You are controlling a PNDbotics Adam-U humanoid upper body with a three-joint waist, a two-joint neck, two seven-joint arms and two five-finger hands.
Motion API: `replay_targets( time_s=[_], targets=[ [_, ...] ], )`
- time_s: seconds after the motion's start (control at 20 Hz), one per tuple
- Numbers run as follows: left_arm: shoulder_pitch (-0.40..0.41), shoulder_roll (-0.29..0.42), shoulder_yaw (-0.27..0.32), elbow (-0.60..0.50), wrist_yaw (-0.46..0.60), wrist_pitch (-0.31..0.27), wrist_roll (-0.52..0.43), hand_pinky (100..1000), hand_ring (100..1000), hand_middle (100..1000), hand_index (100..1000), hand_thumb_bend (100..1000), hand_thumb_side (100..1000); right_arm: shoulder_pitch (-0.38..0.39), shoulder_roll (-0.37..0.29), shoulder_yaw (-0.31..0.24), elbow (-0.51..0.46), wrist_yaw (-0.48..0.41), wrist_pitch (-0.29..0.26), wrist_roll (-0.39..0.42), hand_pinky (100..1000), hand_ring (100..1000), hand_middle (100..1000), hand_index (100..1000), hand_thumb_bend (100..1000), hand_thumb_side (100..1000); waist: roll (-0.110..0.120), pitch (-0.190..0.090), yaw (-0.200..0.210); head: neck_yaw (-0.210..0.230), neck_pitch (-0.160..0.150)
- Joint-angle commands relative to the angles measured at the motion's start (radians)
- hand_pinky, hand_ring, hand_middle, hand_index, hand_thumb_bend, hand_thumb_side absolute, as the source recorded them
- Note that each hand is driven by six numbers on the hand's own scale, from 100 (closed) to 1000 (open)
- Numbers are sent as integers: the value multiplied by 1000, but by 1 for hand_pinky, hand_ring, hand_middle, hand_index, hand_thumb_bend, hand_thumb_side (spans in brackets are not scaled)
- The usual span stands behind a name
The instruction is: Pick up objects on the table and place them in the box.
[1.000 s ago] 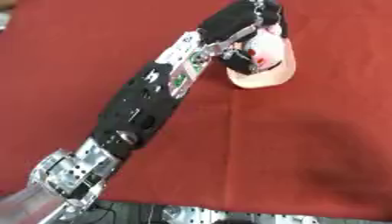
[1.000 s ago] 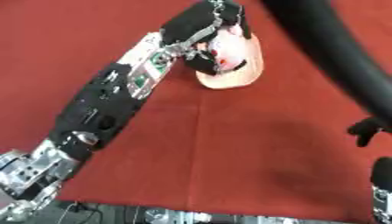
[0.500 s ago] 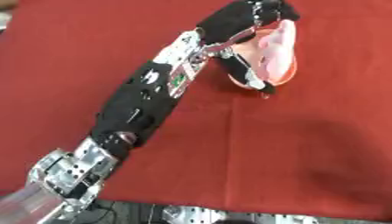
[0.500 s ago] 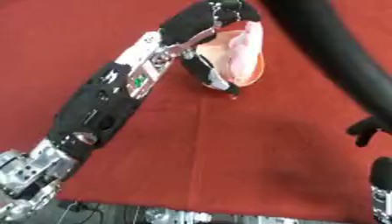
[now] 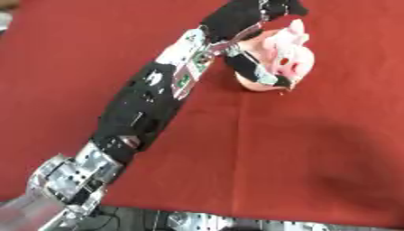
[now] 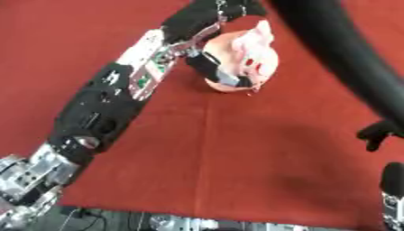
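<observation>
I am seeing my left hand [image 5: 251, 67] reaching across the red worktop [image 5: 315, 158] toward the far side, its fingers [image 5: 264, 76] opening around a pink toy [image 5: 286, 57] and letting it go. There is one toy in sight, pale pink with red marks on its face, a rounded body and what looks like pointed ears or a snout. It is sitting at the far middle of the worktop, close to the top edge of both views. It is standing tilted, its long axis running from lower left to upper right, the pointed end aiming up and away from me. I cannot tell whether its underside is touching the cloth. My left arm [image 5: 150, 113] is stretching diagonally from the lower left corner. My right hand [image 6: 377, 133] is showing at the right edge of the right eye view, dark fingers hanging curled and holding nothing
</observation>
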Motion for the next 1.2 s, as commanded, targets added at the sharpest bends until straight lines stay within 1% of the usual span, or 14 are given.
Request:
replay_targets(
  time_s=[0.05, 0.15, 0.2, 0.35, 0.45, 0.55, 0.65, 0.85, 0.9, 0.95, 1.0, 1.2],
  targets=[
    [24, 56, 36, -124, 125, -2, 70, 391, 668, 686, 800, 100, 700, -2, -9, -2, -14, 4, 0, -1, 268, 489, 773, 845, 132, 696, -9, -13, 3, -15, -18],
    [72, 89, 64, -213, 218, 1, 119, 385, 661, 679, 782, 100, 769, -3, -6, -5, -14, 6, 1, -2, 267, 489, 773, 845, 131, 695, -10, -10, 7, -24, -23],
    [101, 105, 80, -259, 267, 8, 140, 389, 662, 680, 777, 100, 788, -3, -4, -6, -14, 7, 3, -3, 267, 489, 773, 846, 131, 695, -11, -9, 9, -28, -25],
    [183, 139, 119, -371, 388, 40, 171, 408, 676, 697, 774, 100, 808, -1, 2, -9, -14, 13, 7, -4, 265, 488, 774, 847, 131, 694, -14, -6, 17, -33, -31],
    [250, 145, 152, -429, 456, 69, 183, 420, 691, 713, 775, 100, 824, 0, 7, -11, -14, 17, 10, -5, 265, 488, 774, 847, 128, 693, -18, -4, 25, -33, -34],
    [315, 133, 186, -476, 512, 97, 192, 419, 698, 719, 773, 100, 836, 1, 11, -12, -14, 20, 12, -7, 265, 488, 774, 847, 127, 693, -22, -3, 31, -34, -38],
    [377, 105, 217, -516, 569, 119, 205, 416, 701, 721, 771, 100, 857, 2, 14, -13, -14, 24, 13, -9, 265, 488, 773, 847, 126, 693, -27, -1, 36, -34, -42],
    [475, 41, 261, -585, 657, 140, 227, 413, 703, 722, 773, 100, 904, 4, 24, -15, -14, 32, 15, -12, 264, 488, 774, 848, 124, 690, -38, 3, 51, -31, -47],
    [492, 32, 267, -598, 670, 143, 230, 415, 706, 725, 776, 100, 907, 4, 26, -15, -14, 33, 15, -13, 264, 488, 774, 849, 124, 690, -41, 4, 54, -29, -46],
    [504, 28, 272, -608, 677, 147, 230, 415, 703, 722, 774, 100, 905, 5, 28, -14, -14, 35, 15, -13, 264, 488, 773, 849, 149, 687, -42, 4, 56, -26, -45],
    [514, 25, 276, -619, 679, 149, 230, 419, 707, 726, 776, 100, 902, 6, 28, -14, -14, 36, 15, -13, 265, 489, 775, 849, 123, 690, -43, 3, 59, -21, -45],
    [547, 5, 288, -656, 687, 153, 235, 420, 702, 722, 773, 100, 903, 8, 27, -16, -14, 35, 13, -20, 267, 490, 775, 849, 119, 691, -46, -3, 67, -5, -49]
  ],
)
